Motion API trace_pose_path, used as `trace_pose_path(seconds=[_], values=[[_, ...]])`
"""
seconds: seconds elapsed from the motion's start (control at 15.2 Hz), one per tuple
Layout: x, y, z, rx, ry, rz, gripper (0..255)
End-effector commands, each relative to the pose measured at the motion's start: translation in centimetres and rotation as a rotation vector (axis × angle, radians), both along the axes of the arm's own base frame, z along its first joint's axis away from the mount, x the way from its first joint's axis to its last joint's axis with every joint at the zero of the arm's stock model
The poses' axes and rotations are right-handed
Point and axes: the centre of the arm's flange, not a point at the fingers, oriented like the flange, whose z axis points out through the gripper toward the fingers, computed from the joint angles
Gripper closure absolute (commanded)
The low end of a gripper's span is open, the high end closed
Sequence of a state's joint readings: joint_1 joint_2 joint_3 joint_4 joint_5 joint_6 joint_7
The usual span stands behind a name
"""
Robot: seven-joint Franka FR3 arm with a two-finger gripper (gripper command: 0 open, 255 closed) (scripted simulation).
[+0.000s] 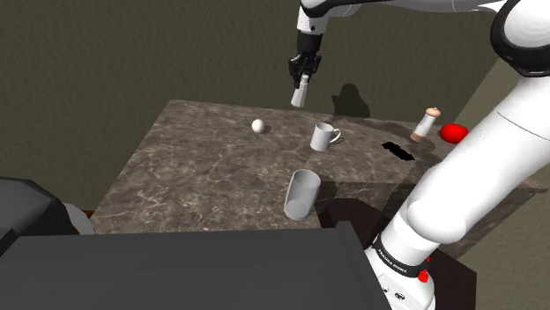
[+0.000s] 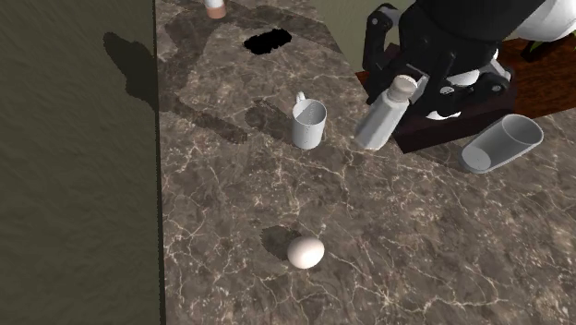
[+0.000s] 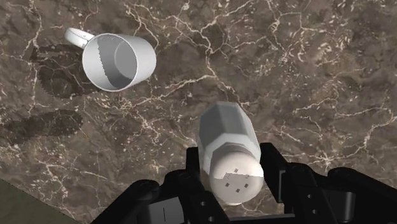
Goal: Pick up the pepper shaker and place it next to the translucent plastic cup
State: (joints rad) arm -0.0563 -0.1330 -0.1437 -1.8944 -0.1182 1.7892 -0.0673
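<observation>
A pale grey pepper shaker [image 1: 300, 92] with a holed cap hangs high over the far side of the dark marble table [image 1: 194, 167], with my black gripper [image 1: 303, 72] shut on its upper part. In the wrist view the fingers [image 3: 195, 164] clasp the shaker [image 3: 228, 143] on both sides of its cap, above bare marble beside a white mug [image 3: 118, 60]. The second exterior view has the shaker [image 2: 381, 118] tilted in the gripper [image 2: 408, 85]. The tall greyish cup [image 1: 301, 194] stands near the table's front edge, well below and nearer than the gripper.
A white mug [image 1: 323, 136] stands mid-table, an egg-like ball [image 1: 258, 126] to its left in the shoulder view. A second shaker [image 1: 427, 124], a red object [image 1: 453, 133] and a black patch [image 1: 398, 151] are at the right. A dark box fills the foreground.
</observation>
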Motion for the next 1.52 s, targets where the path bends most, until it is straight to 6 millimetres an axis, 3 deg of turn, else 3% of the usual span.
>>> trace_pose_path(seconds=[0.0, 1.45], values=[[-0.9, 2.4, 0.1, 0.000, 0.000, -0.001, 255], [-10.4, 29.9, 0.1, 0.000, 0.000, -0.001, 255]])
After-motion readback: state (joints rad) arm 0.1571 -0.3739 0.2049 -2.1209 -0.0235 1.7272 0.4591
